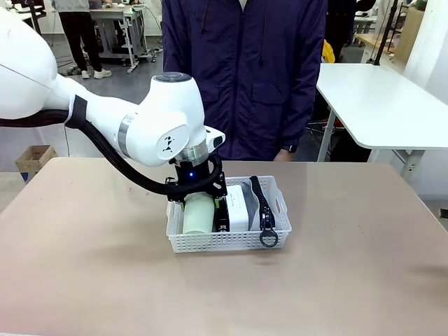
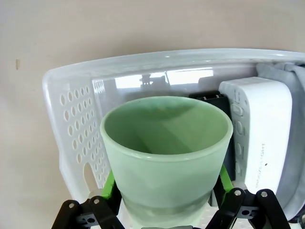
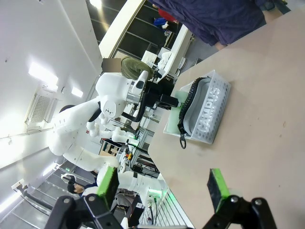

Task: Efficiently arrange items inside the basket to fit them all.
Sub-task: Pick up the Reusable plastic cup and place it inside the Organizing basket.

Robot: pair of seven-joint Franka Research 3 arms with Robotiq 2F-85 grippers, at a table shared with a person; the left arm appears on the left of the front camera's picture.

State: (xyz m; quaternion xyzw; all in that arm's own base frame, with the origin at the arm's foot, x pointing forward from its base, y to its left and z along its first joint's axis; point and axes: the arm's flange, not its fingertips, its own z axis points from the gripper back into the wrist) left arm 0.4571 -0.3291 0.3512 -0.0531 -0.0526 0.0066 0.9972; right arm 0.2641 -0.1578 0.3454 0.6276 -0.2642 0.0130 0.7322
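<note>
My left gripper [image 1: 199, 207] reaches down into the left end of the white lattice basket [image 1: 280, 210] and is shut on the pale green cup [image 1: 198, 215]. In the left wrist view the cup [image 2: 167, 152] faces mouth-up toward the camera, with a green pad [image 2: 109, 183] pressing on each side. To its right in the basket [image 2: 71, 119] lie the black stapler [image 2: 209, 98], the white box [image 2: 262, 143] and the grey pouch [image 2: 291, 78]. The pouch's black zipper [image 1: 260, 203] ends in a ring pull [image 1: 269, 239] hanging over the front rim. My right gripper [image 3: 164, 188] hangs open, far from the basket [image 3: 214, 107].
A person in a dark purple jacket [image 1: 245, 70] stands at the far edge of the table, right behind the basket. Bare tan tabletop [image 1: 350, 280] surrounds the basket on all sides. A white side table [image 1: 385, 105] stands at the back right.
</note>
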